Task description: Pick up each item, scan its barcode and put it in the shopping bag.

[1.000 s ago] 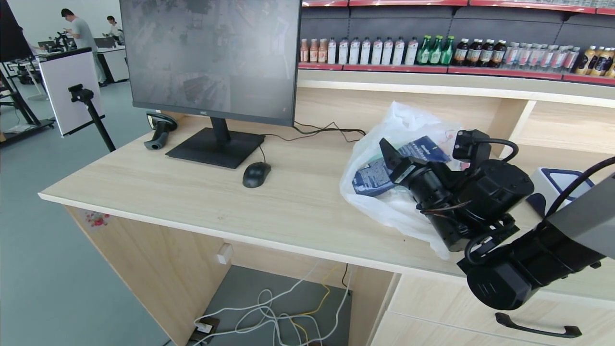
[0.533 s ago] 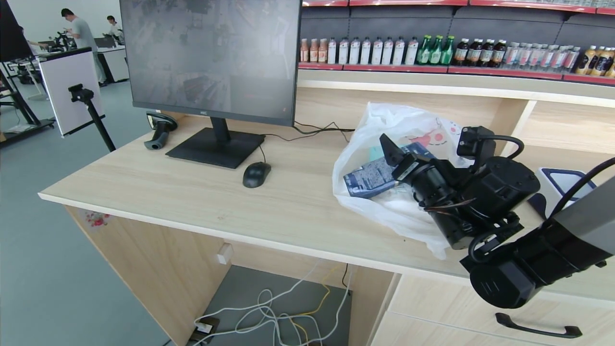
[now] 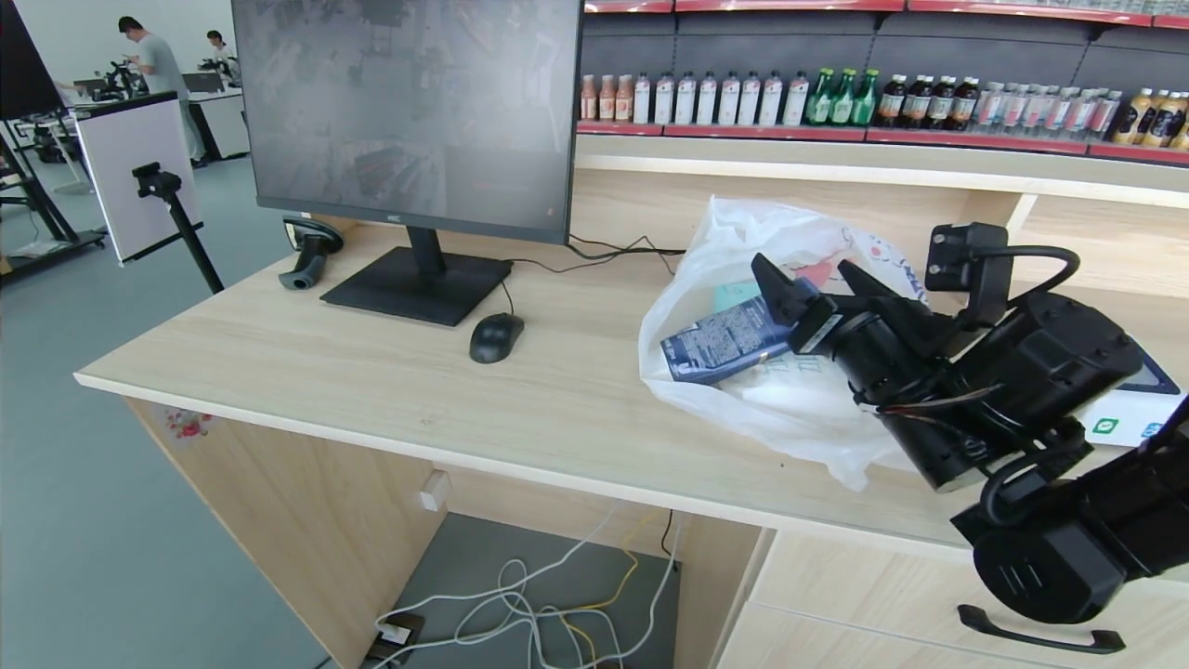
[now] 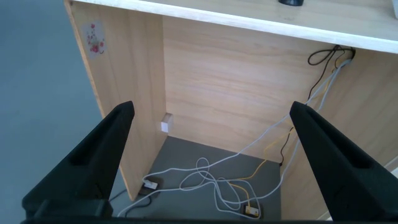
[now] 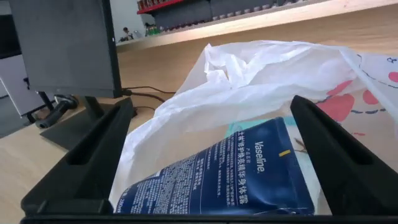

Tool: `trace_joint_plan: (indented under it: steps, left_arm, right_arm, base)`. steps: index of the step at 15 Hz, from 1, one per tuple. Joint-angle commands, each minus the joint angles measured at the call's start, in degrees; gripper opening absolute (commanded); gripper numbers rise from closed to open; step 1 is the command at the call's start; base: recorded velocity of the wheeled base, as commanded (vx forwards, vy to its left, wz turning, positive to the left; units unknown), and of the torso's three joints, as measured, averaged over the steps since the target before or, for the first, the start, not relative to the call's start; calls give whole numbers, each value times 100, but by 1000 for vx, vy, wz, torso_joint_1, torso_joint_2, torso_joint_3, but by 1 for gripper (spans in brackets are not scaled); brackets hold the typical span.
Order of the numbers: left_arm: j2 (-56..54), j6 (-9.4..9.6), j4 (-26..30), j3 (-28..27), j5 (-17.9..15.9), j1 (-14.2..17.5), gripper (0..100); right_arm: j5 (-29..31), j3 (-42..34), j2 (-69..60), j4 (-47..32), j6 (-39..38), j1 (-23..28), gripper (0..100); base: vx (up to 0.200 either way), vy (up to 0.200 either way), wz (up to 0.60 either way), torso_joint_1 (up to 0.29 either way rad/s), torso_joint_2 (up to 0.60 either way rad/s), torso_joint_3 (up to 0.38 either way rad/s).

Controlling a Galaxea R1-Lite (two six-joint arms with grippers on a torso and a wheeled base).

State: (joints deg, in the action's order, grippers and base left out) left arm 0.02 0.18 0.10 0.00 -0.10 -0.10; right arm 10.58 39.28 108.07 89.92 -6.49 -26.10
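Observation:
A white plastic shopping bag lies open on the wooden counter, right of the mouse. Inside it rests a dark blue packet with white print, and a teal item sits behind it. My right gripper hovers open just right of the packet, over the bag's mouth, holding nothing. In the right wrist view the blue packet lies between and beyond the spread fingers of the right gripper, with the bag folded around it. My left gripper hangs open below the counter edge, facing the cables.
A monitor stands at the back left with a mouse in front of it and a handheld scanner beside its base. A white device sits at the counter's right end. Cables lie on the floor under the counter.
My right gripper has drawn back to the right, away from the blue packet. The packet lies about where it was in the bag, and the bag's mouth has spread wider.

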Motion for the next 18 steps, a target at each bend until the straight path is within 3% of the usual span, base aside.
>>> trace_joint_plan:
  steps: [1,5,9,12,14,17,18]
  left_arm:
    - [-2,-1,-1,0,1,1,100]
    - [-2,-1,-1,0,1,1,100]
    - [-2,-1,-10,0,1,1,100]
    - [-2,-1,-1,0,1,1,100]
    - [-2,-1,-1,0,1,1,100]
    - [-2,-1,-1,0,1,1,100]
    - [-2,-1,-1,0,10,1,100]
  right_arm:
    - [-56,-280,-471,8,121,17,100]
    - [-276,-1467,-1411,8,288,-9,100]
    - [-1278,-3005,-2730,8,912,-9,100]
    - [-1585,-3928,-3371,-124,983,-18,100]
    - [-1647,-3928,-3925,-915,991,-62,100]
    - [-1858,-3928,-5340,-3226,1167,-712,100]
    - [-1867,-3928,-6193,-4588,1299,-879,100]
  base:
    - [0,0,0,0,0,0]
    - [0,0,0,0,0,0]
    - [0,0,0,0,0,0]
    - [0,0,0,0,0,0]
    - [0,0,0,0,0,0]
    - [0,0,0,0,0,0]
    - [0,0,0,0,0,0]
